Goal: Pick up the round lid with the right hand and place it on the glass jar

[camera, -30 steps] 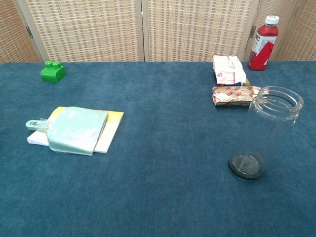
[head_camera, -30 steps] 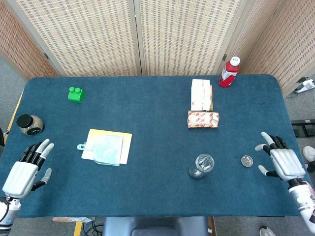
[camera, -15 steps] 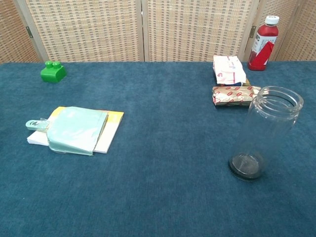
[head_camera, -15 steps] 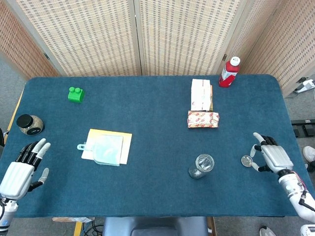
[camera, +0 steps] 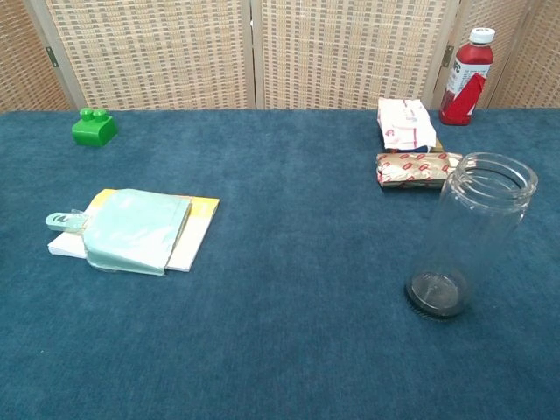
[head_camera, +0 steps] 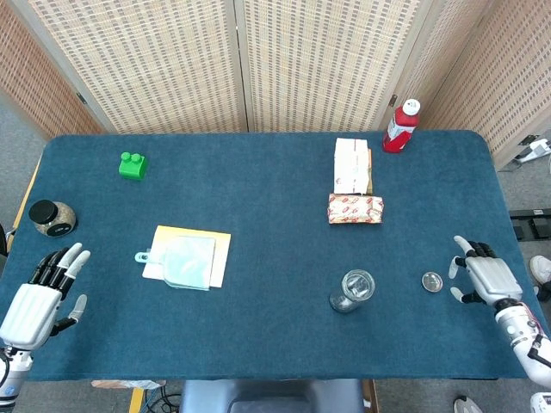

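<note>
1. Eyeing the round lid (head_camera: pixel 432 281), flat on the table (head_camera: pixel 258 181) between glass jar (head_camera: pixel 352 290) and my right hand (head_camera: pixel 487 279)
2. Right hand partly open, empty; left hand (head_camera: pixel 39 297) likewise
3. Thin lid may slide from fingertips, or nudge the jar over

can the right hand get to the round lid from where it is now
Probably yes. The right robot hand sits open just beside the round lid, not touching it, with only bare table between them. The glass jar stands on the lid's far side, out of the way.
</note>
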You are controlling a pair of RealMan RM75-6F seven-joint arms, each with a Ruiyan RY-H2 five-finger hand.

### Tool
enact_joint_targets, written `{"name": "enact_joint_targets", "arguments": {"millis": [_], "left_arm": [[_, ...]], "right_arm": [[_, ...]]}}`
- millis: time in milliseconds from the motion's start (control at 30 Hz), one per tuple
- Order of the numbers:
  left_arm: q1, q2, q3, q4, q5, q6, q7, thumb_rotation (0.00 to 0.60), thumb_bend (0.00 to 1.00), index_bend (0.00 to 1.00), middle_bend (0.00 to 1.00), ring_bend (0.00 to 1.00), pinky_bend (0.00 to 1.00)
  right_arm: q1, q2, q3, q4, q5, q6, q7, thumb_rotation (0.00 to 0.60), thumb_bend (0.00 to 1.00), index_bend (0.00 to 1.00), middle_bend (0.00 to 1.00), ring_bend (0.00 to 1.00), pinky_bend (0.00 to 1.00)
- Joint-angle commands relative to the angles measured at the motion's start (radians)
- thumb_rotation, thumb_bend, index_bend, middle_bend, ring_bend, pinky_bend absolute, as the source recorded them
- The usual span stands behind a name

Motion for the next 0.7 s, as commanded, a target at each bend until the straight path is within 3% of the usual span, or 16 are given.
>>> {"name": "enact_joint_targets", "arguments": {"millis": [33, 700], "left_arm": [[-0.002, -0.001, 0.000, 0.001, -0.001, -0.004, 0.000, 0.600, 0.45, 0.00, 0.00, 0.00, 0.07], [-0.001, 0.006, -0.001, 0.000, 0.006, 0.006, -0.020, 0.600, 0.45, 0.00, 0.00, 0.00, 0.07]], "right_arm": [[0.007, -0.019, -0.004, 0.034, 0.010, -0.021, 0.007, 0.600, 0.33, 0.51, 0.00, 0.00, 0.00], [0.057, -0.124, -0.003, 0.184, 0.044, -0.110, 0.020, 0.600, 0.33, 0.51, 0.00, 0.00, 0.00]]}}
